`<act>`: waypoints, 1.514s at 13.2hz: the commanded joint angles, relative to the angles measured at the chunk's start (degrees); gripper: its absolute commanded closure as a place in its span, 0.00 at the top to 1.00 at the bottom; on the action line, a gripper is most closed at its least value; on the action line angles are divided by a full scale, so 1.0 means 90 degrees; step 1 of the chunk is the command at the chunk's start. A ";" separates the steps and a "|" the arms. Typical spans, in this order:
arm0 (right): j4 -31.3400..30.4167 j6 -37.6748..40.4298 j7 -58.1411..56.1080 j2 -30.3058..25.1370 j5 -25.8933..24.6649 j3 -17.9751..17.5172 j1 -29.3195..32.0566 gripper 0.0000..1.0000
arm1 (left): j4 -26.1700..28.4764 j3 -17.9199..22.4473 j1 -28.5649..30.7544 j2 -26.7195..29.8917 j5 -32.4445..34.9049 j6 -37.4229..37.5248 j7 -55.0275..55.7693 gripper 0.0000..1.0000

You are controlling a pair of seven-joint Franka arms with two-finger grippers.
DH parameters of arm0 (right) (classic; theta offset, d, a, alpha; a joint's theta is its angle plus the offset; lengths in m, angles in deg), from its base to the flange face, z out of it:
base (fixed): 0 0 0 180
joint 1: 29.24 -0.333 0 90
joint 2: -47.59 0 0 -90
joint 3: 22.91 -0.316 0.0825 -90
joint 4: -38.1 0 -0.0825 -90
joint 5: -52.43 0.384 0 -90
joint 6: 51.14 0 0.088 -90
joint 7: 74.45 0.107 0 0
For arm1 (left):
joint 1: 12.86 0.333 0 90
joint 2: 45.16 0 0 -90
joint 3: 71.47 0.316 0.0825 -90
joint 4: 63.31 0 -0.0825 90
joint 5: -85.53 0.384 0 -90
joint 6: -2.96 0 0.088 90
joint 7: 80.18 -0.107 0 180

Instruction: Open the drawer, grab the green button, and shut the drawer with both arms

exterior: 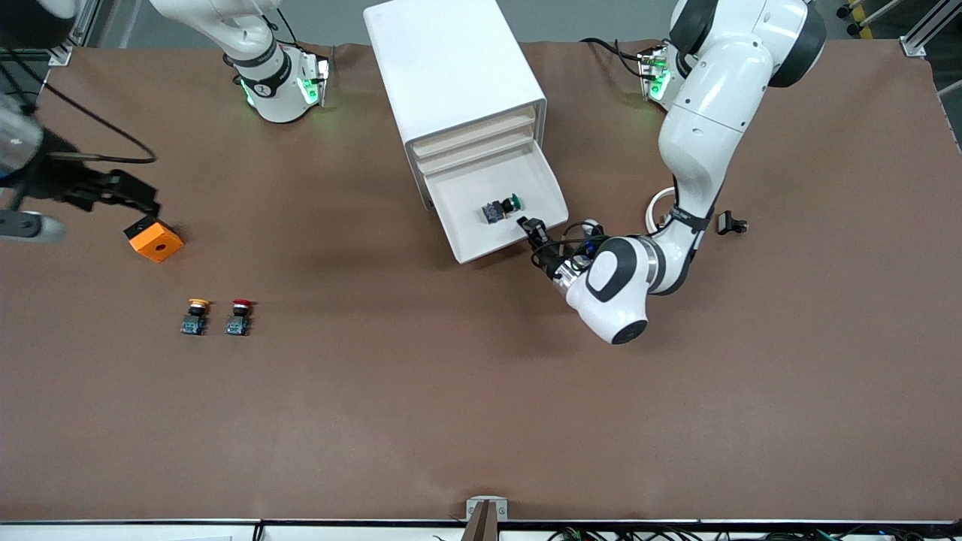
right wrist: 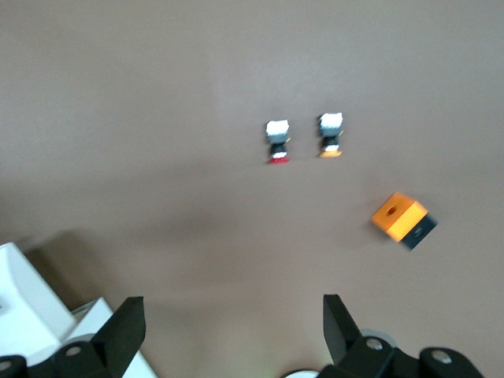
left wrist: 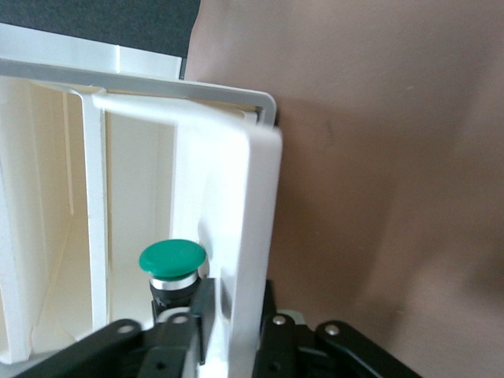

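Inside the open drawer (exterior: 502,212) the button (exterior: 500,208) is lying on its side, green cap pointing at the left arm's end; the left gripper (exterior: 532,228) is letting go of the drawer's front wall just beside it; the right gripper (right wrist: 228,327) is moving wide open, holding nothing, over bare table well away from the drawer.

Button (exterior: 501,208) in the open drawer (exterior: 539,177) (left tool (exterior: 532,228) at its front wall)
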 commanded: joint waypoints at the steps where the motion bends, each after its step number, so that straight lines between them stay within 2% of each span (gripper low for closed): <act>1: 0.0097 0.0401 0.1788 0.0016 -0.0021 0.0049 -0.0936 1.00 | -0.0333 0.0211 0.0059 0.0012 0.0198 0.0083 -0.0080 1.00; 3: 0.0049 0.0441 0.3128 0.0045 0.0047 0.0049 -0.1620 1.00 | -0.0646 0.0407 0.0069 0.0012 0.0461 0.0073 -0.0177 1.00; 6: 0.0058 0.0344 0.4447 0.0434 0.0086 0.0059 -0.2617 1.00 | -0.1037 0.0837 0.0166 0.0207 0.0853 0.0112 -0.0422 1.00; 10: 0.0029 -0.0377 0.6547 0.1215 0.0106 0.0049 -0.3487 1.00 | -0.1224 0.0964 0.0800 0.0617 0.0892 0.0161 -0.1532 1.00; 12: 0.0029 -0.0894 0.7387 0.1586 0.0174 0.0049 -0.3829 1.00 | -0.1233 0.1082 0.0850 0.0831 0.1533 0.0161 -0.2158 1.00; 14: 0.0029 -0.1528 0.7936 0.1947 0.0504 0.0049 -0.3909 1.00 | -0.1224 0.1072 0.0870 0.1075 0.2470 0.0161 -0.2665 1.00; 17: 0.0029 -0.2262 0.8201 0.2377 0.0916 0.0049 -0.3938 1.00 | -0.1224 0.1121 0.0859 0.1680 0.3614 0.0151 -0.5151 1.00; 20: 0.0029 -0.2858 0.8747 0.2788 0.0926 0.0049 -0.4084 1.00 | -0.1224 0.1287 0.1103 0.1984 0.3793 0.0151 -0.7300 1.00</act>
